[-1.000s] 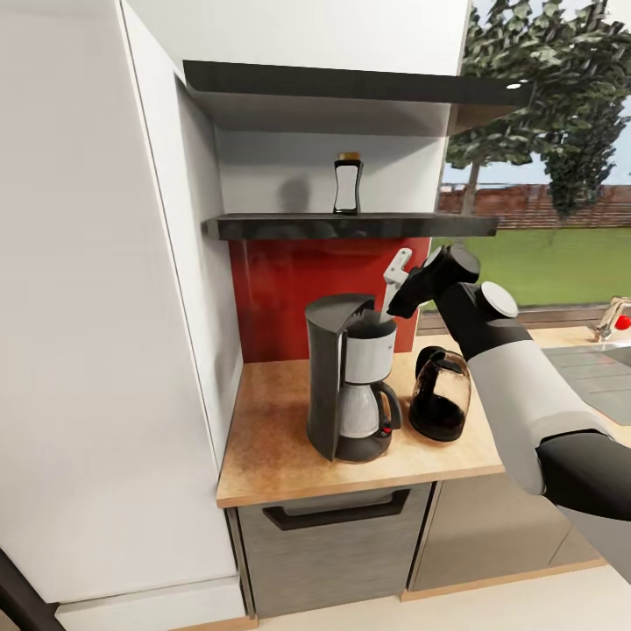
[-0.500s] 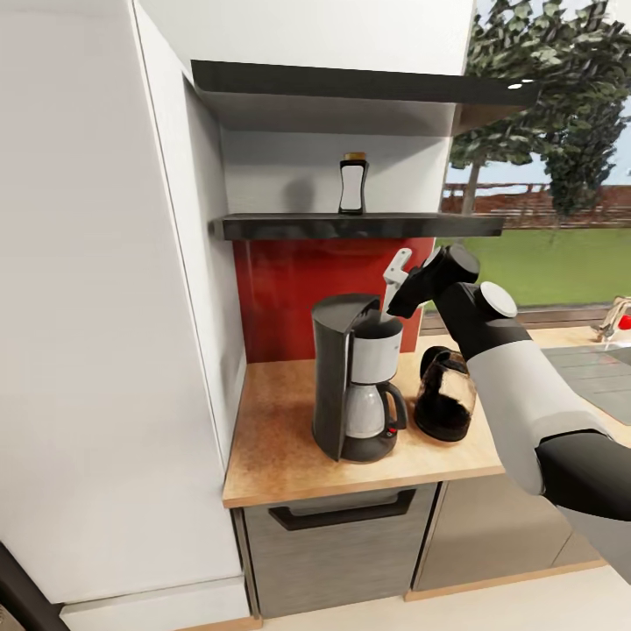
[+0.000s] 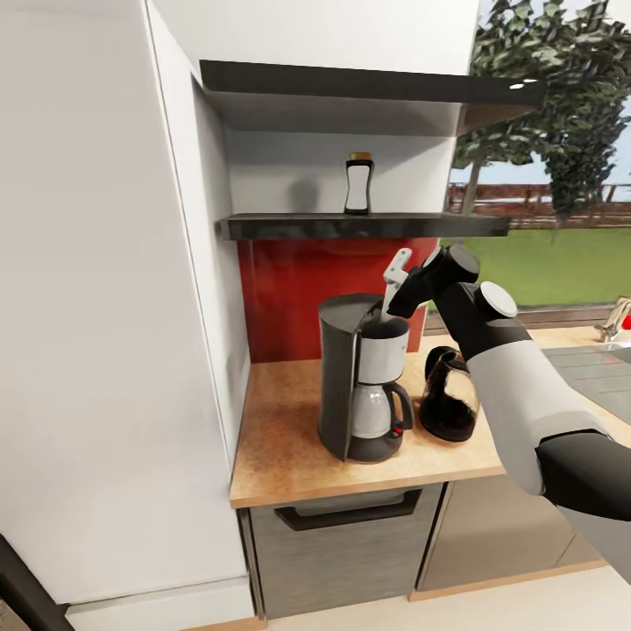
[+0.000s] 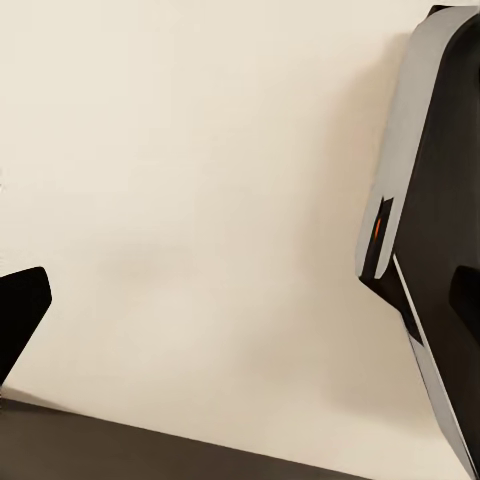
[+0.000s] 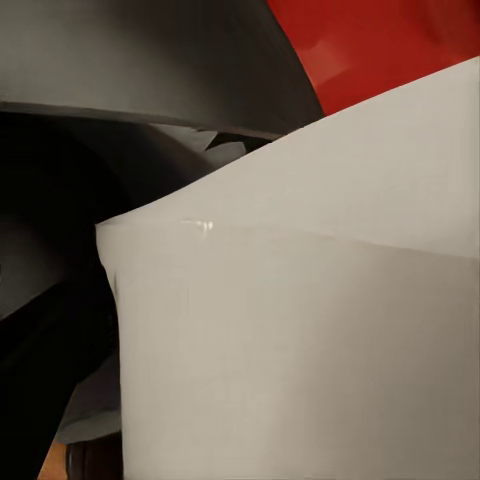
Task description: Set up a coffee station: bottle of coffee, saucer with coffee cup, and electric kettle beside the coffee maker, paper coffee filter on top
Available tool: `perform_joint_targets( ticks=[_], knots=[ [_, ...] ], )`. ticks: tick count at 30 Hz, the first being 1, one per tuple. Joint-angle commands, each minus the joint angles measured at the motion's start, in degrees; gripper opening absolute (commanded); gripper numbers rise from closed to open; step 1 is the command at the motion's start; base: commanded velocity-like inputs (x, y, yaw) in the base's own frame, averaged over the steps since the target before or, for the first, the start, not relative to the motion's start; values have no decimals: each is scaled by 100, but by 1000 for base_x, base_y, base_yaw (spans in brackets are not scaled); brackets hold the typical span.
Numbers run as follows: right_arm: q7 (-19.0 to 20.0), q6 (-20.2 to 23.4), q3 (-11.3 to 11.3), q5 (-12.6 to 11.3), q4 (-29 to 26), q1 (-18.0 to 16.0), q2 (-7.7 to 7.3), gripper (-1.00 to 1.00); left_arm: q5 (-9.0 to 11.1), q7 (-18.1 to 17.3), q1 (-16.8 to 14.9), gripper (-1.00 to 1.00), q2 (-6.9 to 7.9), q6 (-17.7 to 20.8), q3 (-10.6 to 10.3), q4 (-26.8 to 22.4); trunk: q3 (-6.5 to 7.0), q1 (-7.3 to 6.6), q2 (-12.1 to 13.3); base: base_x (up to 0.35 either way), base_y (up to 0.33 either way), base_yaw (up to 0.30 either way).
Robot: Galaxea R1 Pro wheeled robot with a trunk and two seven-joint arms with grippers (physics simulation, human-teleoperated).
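Note:
The black and silver coffee maker (image 3: 364, 394) stands on the wooden countertop (image 3: 280, 429). My right gripper (image 3: 401, 296) hovers just above its top, shut on a white paper coffee filter (image 3: 395, 273) whose lower end dips into the maker's open top. In the right wrist view the filter (image 5: 300, 320) is a broad white sheet in front of the maker's dark top. A dark glass electric kettle (image 3: 450, 399) sits just right of the maker. The bottle of coffee (image 3: 358, 185) stands upright on the dark shelf (image 3: 350, 227) above. My left gripper (image 4: 240, 300) hangs open over pale floor.
A tall white cabinet (image 3: 105, 307) walls off the counter's left side. A red backsplash (image 3: 289, 289) lies behind the maker. A drawer (image 3: 346, 543) sits under the counter. A sink tap (image 3: 613, 317) is at far right, and a window looks onto trees.
The whole view has shifted, so the camera moved. The coffee maker now sits further under the held filter. My right gripper keeps its hold.

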Motion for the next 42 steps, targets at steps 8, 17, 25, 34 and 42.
perform_joint_targets(
  ticks=[8,17,25,34,42],
  knots=[
    [36,26,19,36,-6,-3,-4,-100,-61,22,-4,100,2,-34,40,14,-5,3,-6,0,12,0],
    [38,26,16,36,-6,-1,-4,-100,-61,22,-4,100,1,-34,40,14,-5,3,-6,0,0,0],
    [42,26,23,36,-13,-3,13,-100,-61,22,-1,100,9,-34,40,14,-5,3,-6,0,0,0],
    [42,26,24,36,-7,-4,13,-100,-61,22,5,100,16,-34,40,14,-5,3,-6,0,0,0],
    [42,26,22,42,-15,-4,13,100,-61,22,6,100,18,-34,41,14,-5,3,-6,0,0,0]
  ],
)
